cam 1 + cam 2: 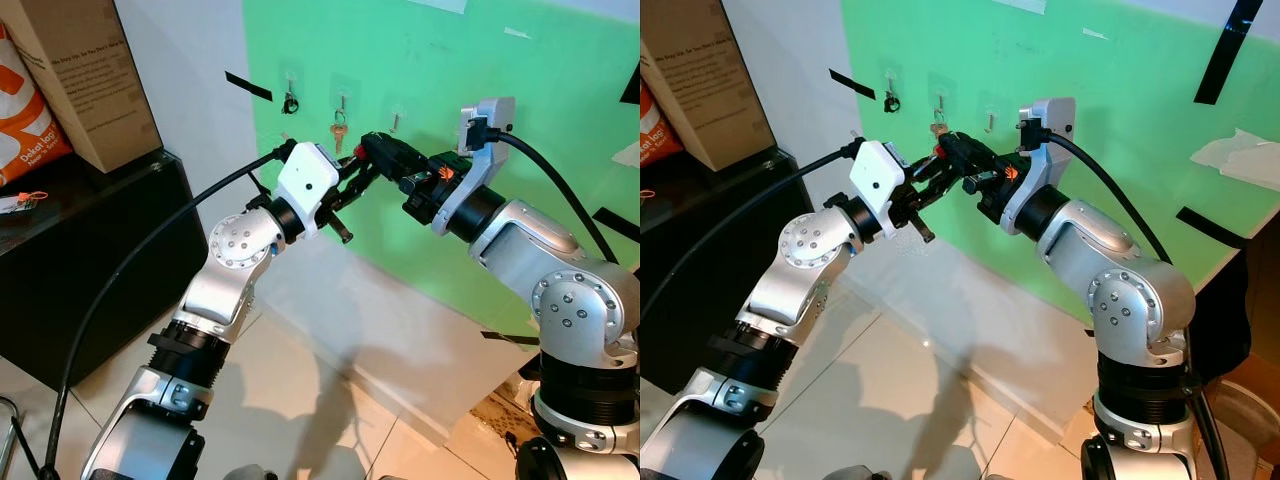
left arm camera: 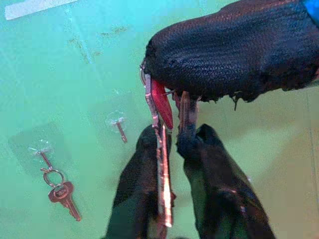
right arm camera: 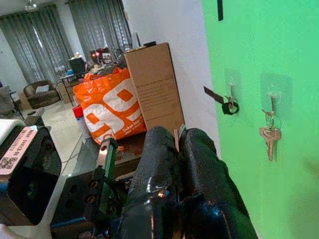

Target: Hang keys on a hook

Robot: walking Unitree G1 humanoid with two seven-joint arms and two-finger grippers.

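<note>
Both arms raised before the green wall panel point(image 1: 430, 120), grippers meeting just below the row of clear adhesive hooks. Right gripper point(image 1: 378, 152) reaching in from the right, fingers pressed together and clamped on the key set point(image 2: 160, 149), with a sliver of metal visible between the fingertips point(image 3: 174, 142) in the right wrist view. Left gripper point(image 1: 352, 190) angled up from the left, tips touching the same key set; fingers point(image 2: 134, 184) slightly apart, the long silver key blade lying between them and against the nearer finger, the red key tag directly under the right gripper's tip. Whether the left fingers actually grip the blade: cannot tell. Key set held in the air close to the panel, near the empty hook point(image 1: 396, 120) and not hung on it. Middle hook point(image 1: 341, 98) to its left carrying a ring with a copper-coloured key point(image 1: 338, 132). Far-left hook point(image 1: 290, 80) carrying a small black ring point(image 1: 290, 103). Strips of black tape point(image 1: 247, 86) on the panel near the hooks. To the left, a black cabinet point(image 1: 90, 270) bearing a brown cardboard box point(image 1: 85, 70) and an orange-and-white bag point(image 1: 25, 110). White tiled floor point(image 1: 300, 400) below.
</note>
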